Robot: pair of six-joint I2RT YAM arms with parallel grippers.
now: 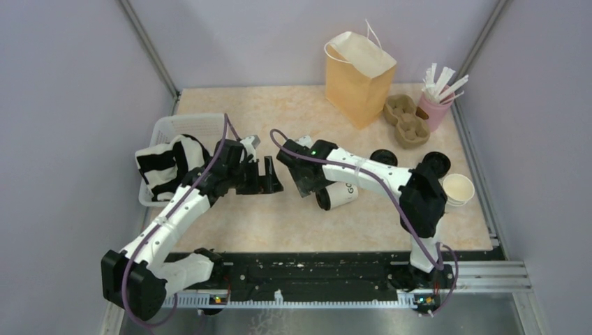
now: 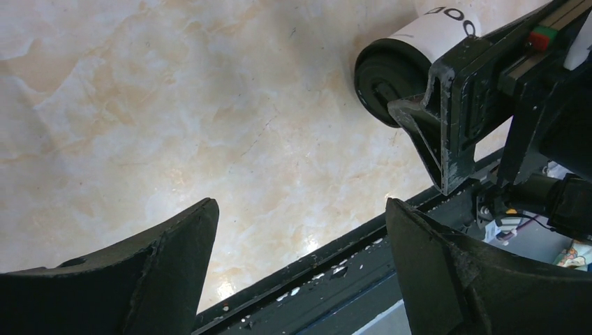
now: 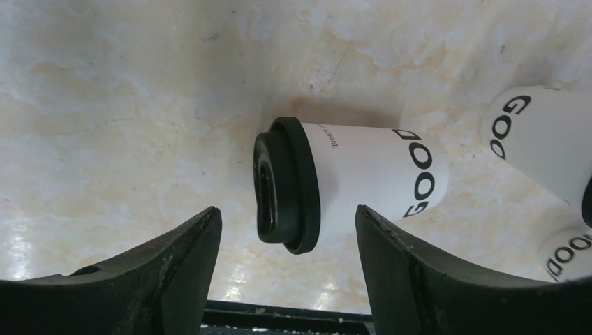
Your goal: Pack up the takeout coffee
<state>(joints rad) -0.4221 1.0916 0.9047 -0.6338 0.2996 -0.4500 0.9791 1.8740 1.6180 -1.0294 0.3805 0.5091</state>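
Note:
A takeout coffee cup (image 1: 340, 195), white with a black lid, lies on its side mid-table. In the right wrist view its lid (image 3: 286, 185) faces my right gripper (image 3: 285, 215), which is open just above and around the lid end without touching it. In the top view my right gripper (image 1: 311, 184) is right beside the cup. Two more lidded cups (image 1: 383, 158) (image 1: 436, 162) stand behind my right arm. My left gripper (image 1: 273, 180) is open and empty, left of the lying cup; its wrist view shows the cup's lid (image 2: 380, 73). The brown paper bag (image 1: 359, 73) stands open at the back.
A lidless white cup (image 1: 458, 188) stands at the right edge. A cardboard cup carrier (image 1: 406, 120) and a pink cup with wrapped straws (image 1: 436, 106) sit by the bag. A white basket (image 1: 166, 129) with a striped cloth is at the left.

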